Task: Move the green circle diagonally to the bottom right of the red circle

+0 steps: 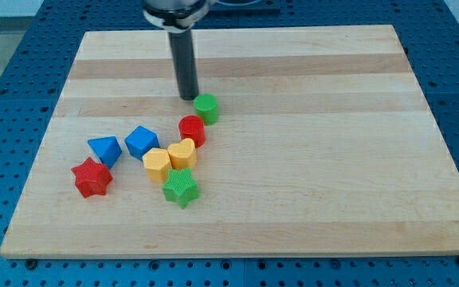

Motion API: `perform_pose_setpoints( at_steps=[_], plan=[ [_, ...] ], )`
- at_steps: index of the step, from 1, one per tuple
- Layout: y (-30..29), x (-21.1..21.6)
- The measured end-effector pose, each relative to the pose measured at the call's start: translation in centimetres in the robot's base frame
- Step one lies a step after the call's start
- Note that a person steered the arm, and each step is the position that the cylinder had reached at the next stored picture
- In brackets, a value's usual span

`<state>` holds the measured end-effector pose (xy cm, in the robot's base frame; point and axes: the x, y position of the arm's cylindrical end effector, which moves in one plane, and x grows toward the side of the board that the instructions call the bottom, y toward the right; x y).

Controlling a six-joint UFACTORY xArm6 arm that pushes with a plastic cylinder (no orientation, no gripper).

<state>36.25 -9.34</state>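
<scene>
The green circle [206, 107] sits on the wooden board just above and to the right of the red circle [191, 130]; the two nearly touch. My tip [188, 96] rests on the board right next to the green circle's upper left side, close to touching it. The rod rises straight up from there to the view's top.
Below the red circle lie a yellow heart [182, 153], a yellow hexagon [157, 164] and a green star [181, 187]. To the left are a blue cube [141, 141], a blue triangle [104, 149] and a red star [92, 177]. The board [333, 159] ends at all four sides.
</scene>
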Motion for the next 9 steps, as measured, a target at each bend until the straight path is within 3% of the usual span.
perform_pose_setpoints(
  at_steps=[3,5,9],
  plan=[
    [6.8,4.1],
    [9.3,3.4],
    [9.9,10.5]
  ],
)
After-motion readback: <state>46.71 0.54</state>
